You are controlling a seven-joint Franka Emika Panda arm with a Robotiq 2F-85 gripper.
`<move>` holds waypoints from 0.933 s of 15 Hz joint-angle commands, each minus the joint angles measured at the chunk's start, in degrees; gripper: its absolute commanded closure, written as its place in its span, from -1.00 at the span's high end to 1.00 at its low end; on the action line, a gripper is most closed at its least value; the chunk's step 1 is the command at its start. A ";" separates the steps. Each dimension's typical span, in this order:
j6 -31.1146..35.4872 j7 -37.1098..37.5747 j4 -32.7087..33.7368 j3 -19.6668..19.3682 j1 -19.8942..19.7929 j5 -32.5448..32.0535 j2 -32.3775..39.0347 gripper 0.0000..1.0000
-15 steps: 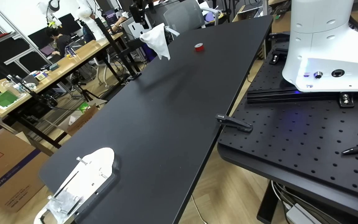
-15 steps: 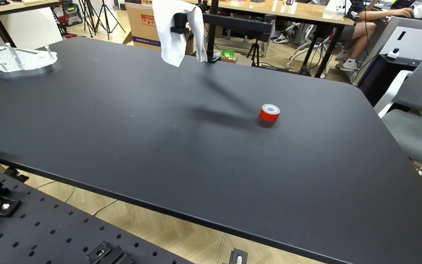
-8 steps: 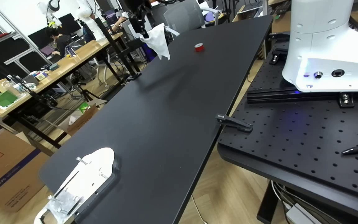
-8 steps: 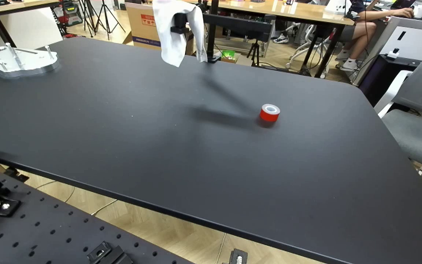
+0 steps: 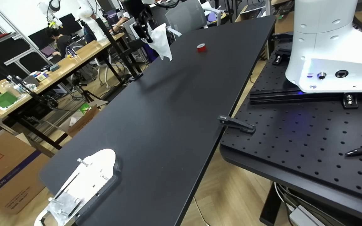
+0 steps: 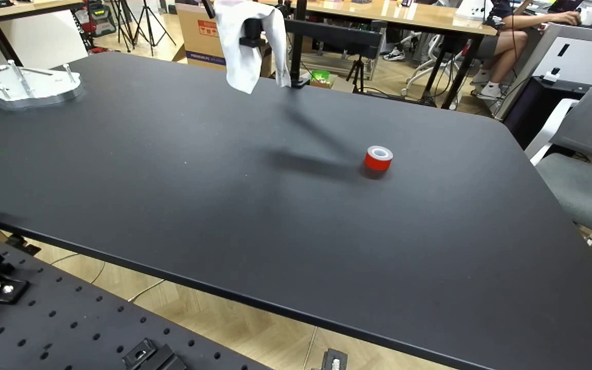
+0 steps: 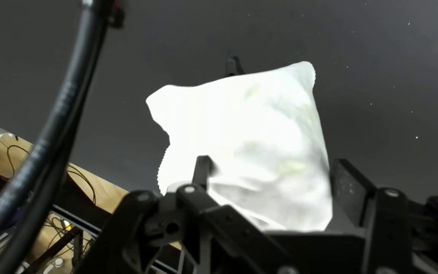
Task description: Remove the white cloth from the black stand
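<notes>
The white cloth [image 5: 159, 42] hangs draped over the end of the black stand [image 6: 252, 33], above the far table edge in both exterior views; it also shows in an exterior view [image 6: 242, 56]. The stand's upright post [image 5: 118, 47] rises from that edge. My gripper [image 7: 274, 167] is open in the wrist view, with the cloth [image 7: 238, 125] filling the gap between its fingers [image 7: 202, 171]. I cannot tell how deep the fingers reach around it. In an exterior view the gripper [image 5: 150, 35] is at the cloth's upper part, overlapping it. The cloth hides most of the stand's end.
A red tape roll [image 6: 378, 158] sits on the black table [image 6: 275, 216]. A white plate with metal pegs [image 5: 90, 175] lies at the table's far end from the gripper. A grey chair [image 5: 184, 15] stands behind the table. A cable [image 7: 63, 106] runs along my wrist.
My gripper has come down to the cloth's upper part in an exterior view, and a dark tip now shows at the top edge of an exterior view. The cloth has not moved.
</notes>
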 commanded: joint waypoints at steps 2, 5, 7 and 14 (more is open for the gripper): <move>-1.01 2.18 2.19 -1.52 1.47 -1.98 1.35 -0.11; -0.98 2.02 2.38 -1.90 1.70 -2.14 1.39 -0.50; -0.95 1.99 2.46 -1.98 1.74 -2.14 1.22 -0.79; -2.34 1.00 1.27 -1.60 1.98 0.95 -2.40 -0.98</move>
